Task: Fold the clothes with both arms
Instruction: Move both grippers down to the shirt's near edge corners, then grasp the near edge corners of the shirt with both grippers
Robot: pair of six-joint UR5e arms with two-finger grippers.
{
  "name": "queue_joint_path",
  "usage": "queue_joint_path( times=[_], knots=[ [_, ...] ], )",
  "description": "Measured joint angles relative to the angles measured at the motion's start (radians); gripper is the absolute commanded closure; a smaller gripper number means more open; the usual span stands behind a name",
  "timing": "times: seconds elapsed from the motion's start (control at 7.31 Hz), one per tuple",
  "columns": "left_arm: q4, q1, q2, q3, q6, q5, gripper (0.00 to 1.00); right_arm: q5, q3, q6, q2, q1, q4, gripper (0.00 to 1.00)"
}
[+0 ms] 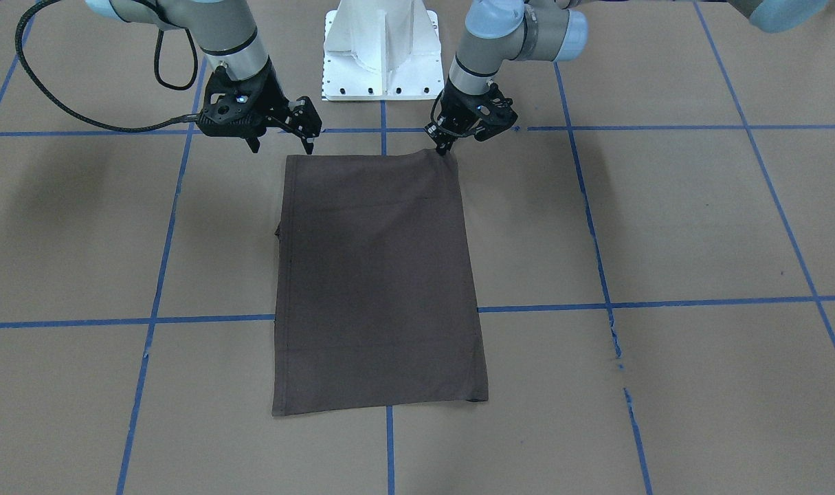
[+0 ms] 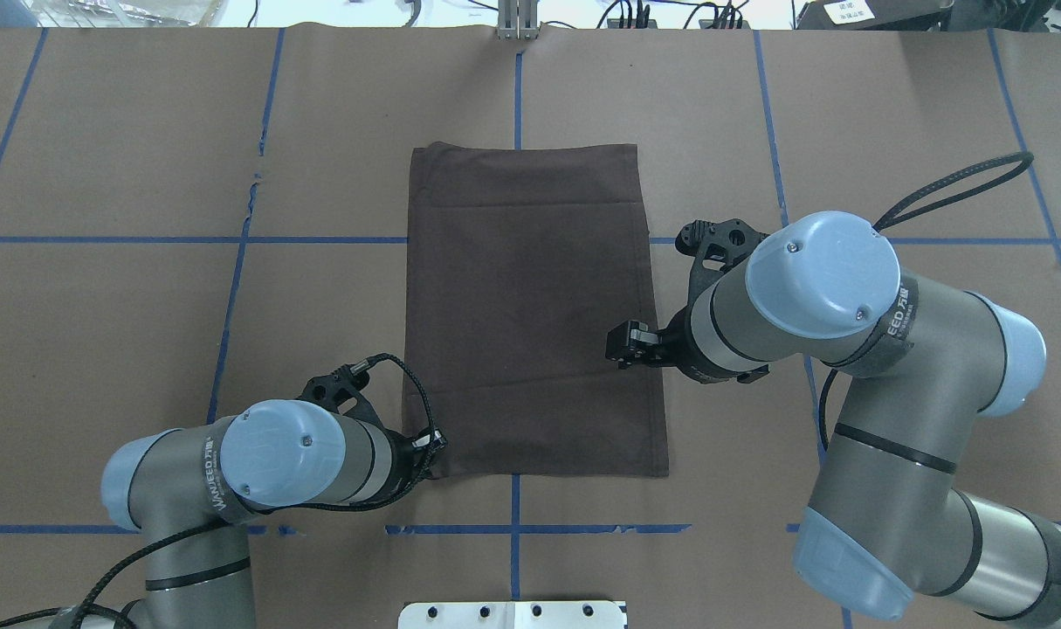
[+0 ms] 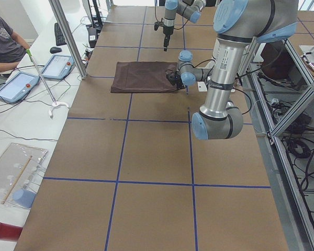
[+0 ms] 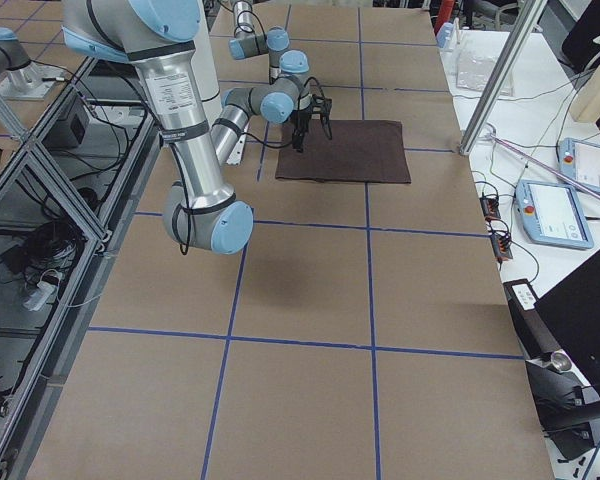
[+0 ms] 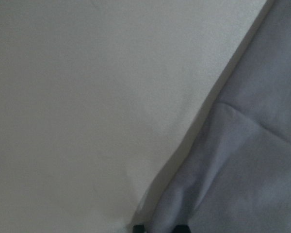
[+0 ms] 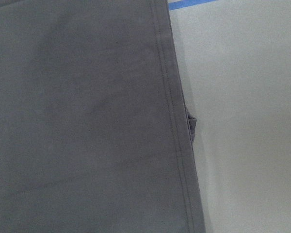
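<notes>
My left tool (image 1: 445, 149) is clenched on one corner of the T-shirt (image 1: 379, 275) on the robot's side. Its fingers are close together, and on the left wrist feed the cloth puckers up between the fingertips (image 5: 139, 227). My right tool (image 1: 282, 143) is spread wide and grips nothing. It hangs raised by the other robot-side corner, clear of the fabric. The T-shirt lies as a flat folded rectangle in the middle of the bench (image 1: 664, 227), across the blue tape lines (image 1: 699, 302).

Open brown-paper tabletop (image 1: 664, 227) surrounds the flat dark brown T-shirt (image 1: 379, 275) on every side, while a white metal pedestal (image 1: 381, 51) stands near its robot-side edge.
</notes>
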Motion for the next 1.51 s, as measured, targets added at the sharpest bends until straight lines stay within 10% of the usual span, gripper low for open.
queue_joint_path(
  times=[1.51],
  knots=[
    [-0.003,-0.003,-0.003,-0.03,0.013,0.0,1.0,-0.219,-0.178,0.514,0.061,-0.192,0.003,0.0]
  ],
)
